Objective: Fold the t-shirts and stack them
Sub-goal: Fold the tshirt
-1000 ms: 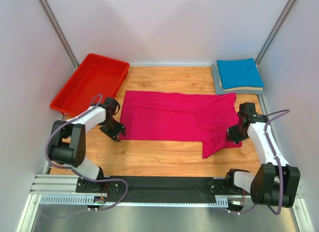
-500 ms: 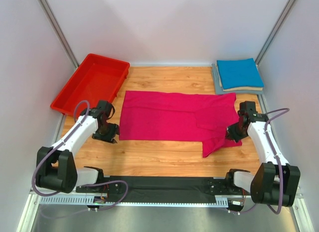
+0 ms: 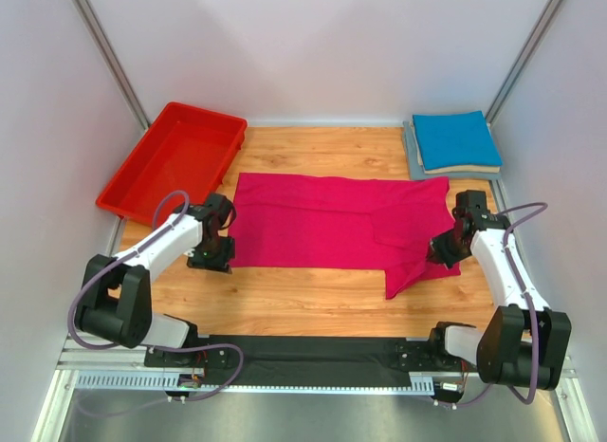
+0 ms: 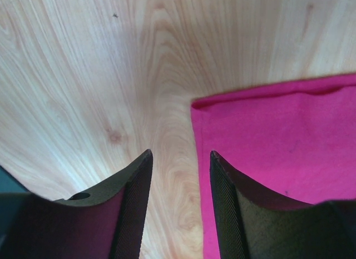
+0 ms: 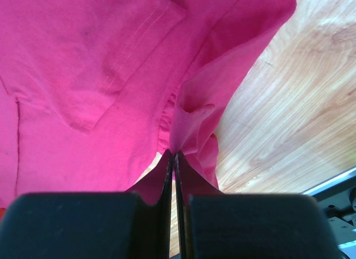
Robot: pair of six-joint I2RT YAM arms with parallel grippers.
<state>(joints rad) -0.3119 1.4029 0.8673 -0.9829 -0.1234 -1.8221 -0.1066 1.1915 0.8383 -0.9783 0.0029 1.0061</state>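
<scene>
The magenta-pink t-shirt (image 3: 332,224) lies spread flat across the middle of the wooden table. My left gripper (image 3: 211,262) is open at the shirt's near left corner (image 4: 267,137); the shirt's edge runs between the two fingertips and nothing is held. My right gripper (image 3: 441,254) is shut on a pinch of the shirt's cloth (image 5: 192,117) at its near right part, where the cloth bunches up. The folded bright blue t-shirt (image 3: 455,138) lies on top of a stack with a grey one (image 3: 413,150) at the back right.
A red plastic bin (image 3: 175,157) stands at the back left, just behind the left arm. White walls close in the table on three sides. Bare wood shows in front of the shirt (image 3: 303,295).
My left gripper has turned but stayed close to the shirt's near left corner. My right gripper has stayed shut on the cloth, hardly moving.
</scene>
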